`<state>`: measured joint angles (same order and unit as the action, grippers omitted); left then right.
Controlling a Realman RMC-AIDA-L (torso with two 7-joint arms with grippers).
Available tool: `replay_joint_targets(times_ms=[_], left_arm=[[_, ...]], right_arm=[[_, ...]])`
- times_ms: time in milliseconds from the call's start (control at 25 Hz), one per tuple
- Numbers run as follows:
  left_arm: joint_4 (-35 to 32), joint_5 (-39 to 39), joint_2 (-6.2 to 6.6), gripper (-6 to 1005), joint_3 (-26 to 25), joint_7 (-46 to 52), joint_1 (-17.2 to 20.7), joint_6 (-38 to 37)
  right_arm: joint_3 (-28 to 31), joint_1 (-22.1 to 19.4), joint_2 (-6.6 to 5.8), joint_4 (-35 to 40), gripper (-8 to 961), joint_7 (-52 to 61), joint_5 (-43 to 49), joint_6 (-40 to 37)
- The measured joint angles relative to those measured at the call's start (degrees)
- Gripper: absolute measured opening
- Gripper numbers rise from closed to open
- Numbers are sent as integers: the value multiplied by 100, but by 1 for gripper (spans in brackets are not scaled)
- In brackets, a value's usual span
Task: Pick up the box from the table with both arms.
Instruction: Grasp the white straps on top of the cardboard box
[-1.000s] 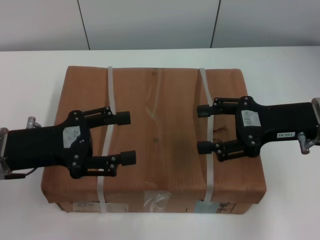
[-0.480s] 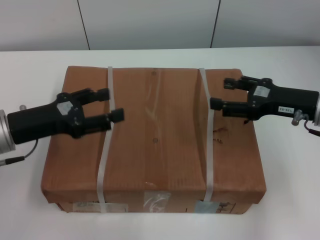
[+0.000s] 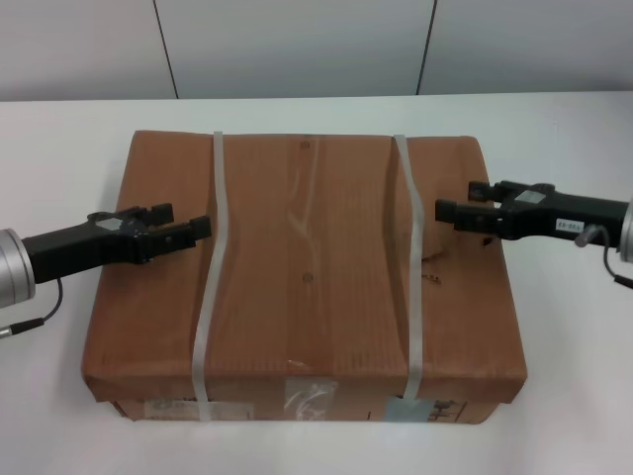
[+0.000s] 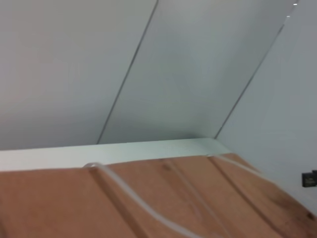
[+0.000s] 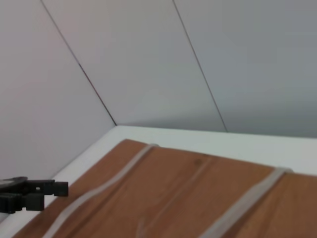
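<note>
1. Cardboard, brown and flat, is what matters: the box [image 3: 305, 272] lies flat on the white bench [image 3: 554, 129], filling the middle of the head view, with two pale straps [image 3: 211, 257] running from 12 to 6 o'clock across its top.
2. At 9 o'clock the left tool [image 3: 188, 231] hangs over the box's left part, just beside the left strap, turned edge-on; it has hold of nothing, and its fingers are parted wide.
3. At 3 o'clock the right tool [image 3: 450, 212] hangs over the right part, just beside the right strap; it too holds nothing, and its gap is just as wide (edge-on again).
4. Neither tool is at a side wall of the box, so the lift seems not yet begun.
5. Risk: both tools sit above the top face, not beside the flanks, so a squeeze from here would likely find only air or a strap.
6. Risk: a finger snagging a strap could drag or tilt the box.
7. Risk: uneven pressure or timing between the two arms would probably tip so wide a load, letting it slide out and drop back to the bench.
</note>
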<state>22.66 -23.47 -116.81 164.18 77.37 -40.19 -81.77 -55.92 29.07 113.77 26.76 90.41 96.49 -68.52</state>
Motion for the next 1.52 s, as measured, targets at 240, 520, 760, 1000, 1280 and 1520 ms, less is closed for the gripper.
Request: replay_joint_targets(times_ms=[240,520,760,1000,1280,1520], left_arm=[[-150,61,0,820,0,131,-23,257],[-260,136,16,820,5,297,-69,286],[-297,363,12,820,5,428,-191,362],[-342,516,5,819,0,573,-326,472],[-590,992,7,818,-1,778,-566,764],[-738,1105,-3,817,0,769,-698,857]], right_arm=[[-309,218,44,-305,834,121,2,237],[-389,302,177,-339,827,127,13,316],[-395,403,229,-428,821,161,52,337],[-423,574,399,-498,816,279,323,555],[-540,695,456,-565,809,283,343,630],[-543,759,485,-568,803,284,327,735]])
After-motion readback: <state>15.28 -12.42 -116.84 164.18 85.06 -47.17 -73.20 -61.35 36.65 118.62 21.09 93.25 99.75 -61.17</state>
